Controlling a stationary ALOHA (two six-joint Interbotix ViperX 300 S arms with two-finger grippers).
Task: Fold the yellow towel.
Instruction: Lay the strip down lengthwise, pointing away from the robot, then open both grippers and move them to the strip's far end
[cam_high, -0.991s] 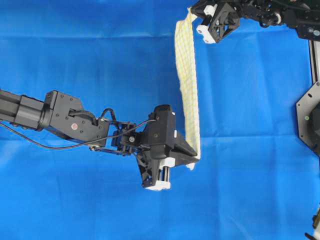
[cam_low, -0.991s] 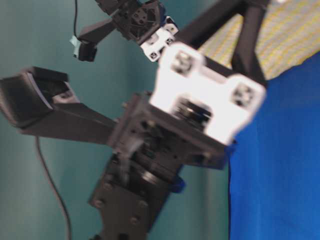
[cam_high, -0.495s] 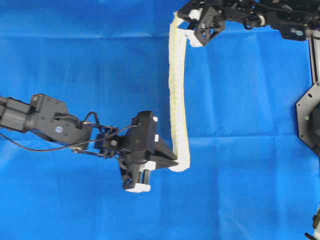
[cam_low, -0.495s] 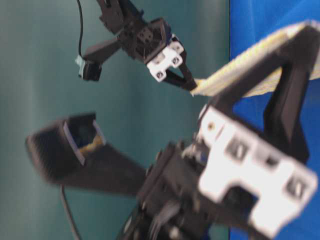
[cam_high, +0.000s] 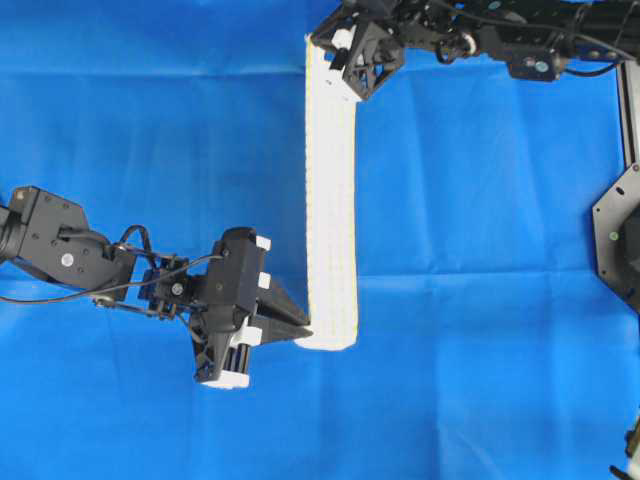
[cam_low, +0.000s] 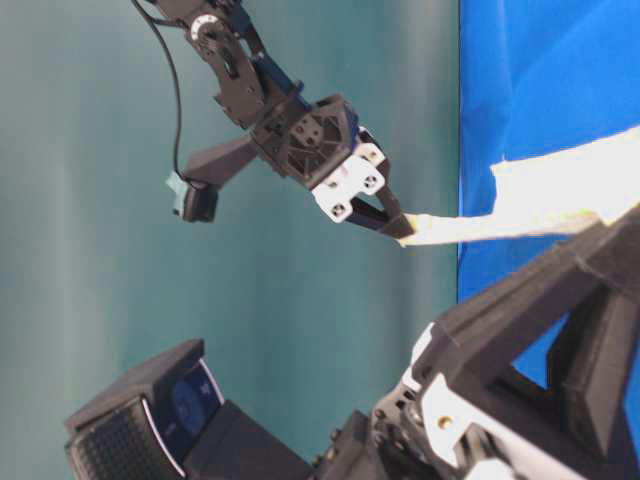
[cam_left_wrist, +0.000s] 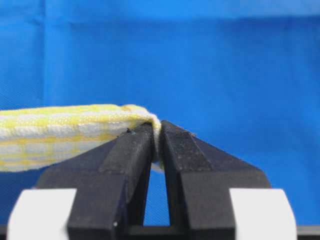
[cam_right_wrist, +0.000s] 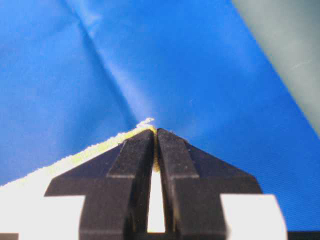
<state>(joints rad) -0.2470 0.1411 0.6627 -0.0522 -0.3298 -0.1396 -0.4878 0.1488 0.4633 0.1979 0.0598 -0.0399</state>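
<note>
The yellow towel (cam_high: 330, 195) hangs stretched as a long narrow band between my two grippers, above the blue cloth. My left gripper (cam_high: 303, 332) is shut on its near corner, and the checked fabric (cam_left_wrist: 65, 132) runs off to the left of the pinching jaws in the left wrist view. My right gripper (cam_high: 322, 52) is shut on the far corner at the top of the overhead view. In the right wrist view the yellow hem (cam_right_wrist: 100, 146) sits pinched at the tips. From table level the towel (cam_low: 540, 205) stretches rightward from the right gripper (cam_low: 402, 233).
A large plain blue cloth (cam_high: 500, 300) covers the table under both arms. A separate black stand is at the right edge. The left arm's body (cam_low: 500, 400) fills the near foreground at table level.
Both grippers have carried the towel leftward over the blue cloth. Its face has turned from a thin edge-on strip to a wider flat band.
</note>
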